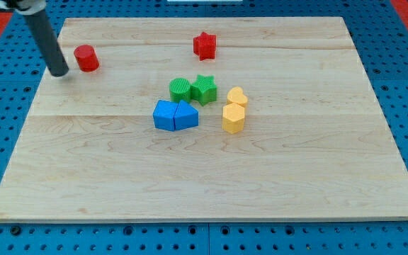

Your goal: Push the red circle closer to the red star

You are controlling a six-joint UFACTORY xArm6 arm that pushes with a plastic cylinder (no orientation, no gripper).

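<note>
The red circle (86, 57) sits near the board's upper left. The red star (205, 45) sits at the top centre, well to the right of the circle. My tip (60, 72) rests on the board just left of and slightly below the red circle, a small gap apart from it. The dark rod rises from the tip toward the view's top left corner.
A green circle (180, 89) and green star (204, 88) sit mid-board, touching. Two blue blocks (175, 115) lie below them. A yellow heart (237, 96) and yellow hexagon (233, 118) sit to the right. The wooden board (204, 177) lies on a blue pegboard.
</note>
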